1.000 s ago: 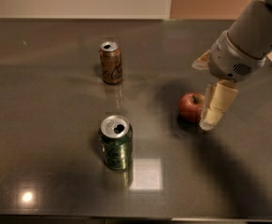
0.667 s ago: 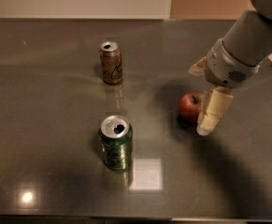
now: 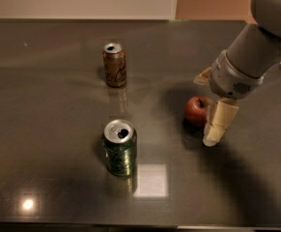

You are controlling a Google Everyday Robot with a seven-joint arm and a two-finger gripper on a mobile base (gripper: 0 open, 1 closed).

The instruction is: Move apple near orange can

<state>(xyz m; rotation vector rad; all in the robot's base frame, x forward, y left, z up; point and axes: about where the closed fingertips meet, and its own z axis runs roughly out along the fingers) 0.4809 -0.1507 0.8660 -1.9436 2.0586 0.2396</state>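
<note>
The small red apple (image 3: 197, 110) lies on the dark table at the right of middle. The brownish-orange can (image 3: 115, 65) stands upright at the back, left of the apple and well apart from it. My gripper (image 3: 204, 111) comes in from the upper right and stands open at the apple. One pale finger (image 3: 218, 123) hangs down right beside the apple's front right side, and the other finger (image 3: 203, 76) shows behind the apple. The apple rests on the table between them.
A green can (image 3: 120, 147) with an open silver top stands upright at the front, left of the apple. The table (image 3: 43, 129) is dark and glossy with light reflections near its front edge. A pale wall runs behind it.
The arm has shifted a little and the near finger has come slightly lower and closer beside the apple. The apple and both cans have not moved.
</note>
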